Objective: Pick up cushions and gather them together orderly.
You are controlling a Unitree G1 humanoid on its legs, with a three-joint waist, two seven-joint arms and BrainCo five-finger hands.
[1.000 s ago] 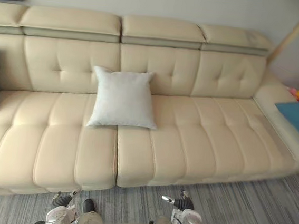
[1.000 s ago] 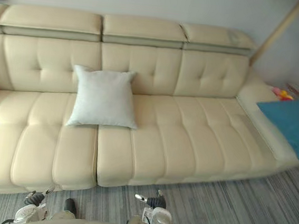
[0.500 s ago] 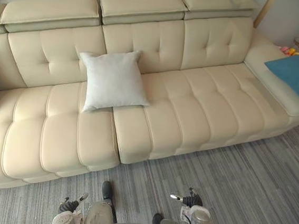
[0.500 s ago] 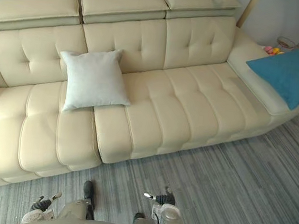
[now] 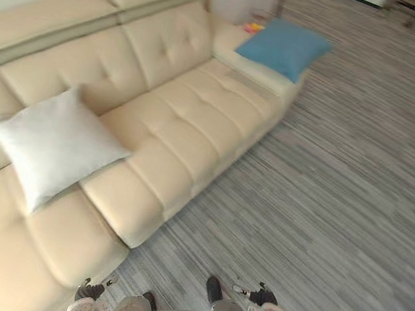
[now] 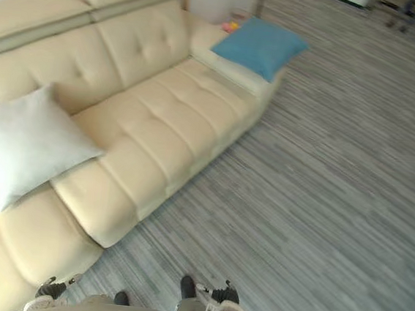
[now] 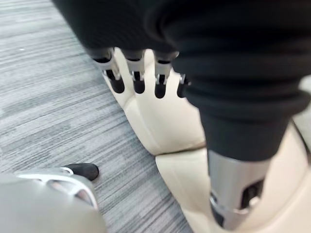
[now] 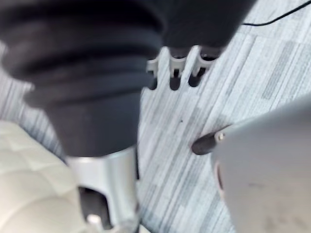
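hanging low, left hand [image 7: 139, 77] and right hand [image 8: 175, 73] are slack, open, empty; white cushion [image 5: 50, 144] sits left on the sofa [image 5: 188, 124], blue cushion [image 5: 284, 47] far right at its end; a loose grab could slide either onto the floor [image 5: 334, 212].

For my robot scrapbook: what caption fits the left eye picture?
A white cushion sits on a cream sofa; a blue cushion lies at its far end.

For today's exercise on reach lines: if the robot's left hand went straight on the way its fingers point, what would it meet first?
Probably the cream sofa: the left hand, open, points at its front edge, right beside the grey carpet. Depth is unclear.
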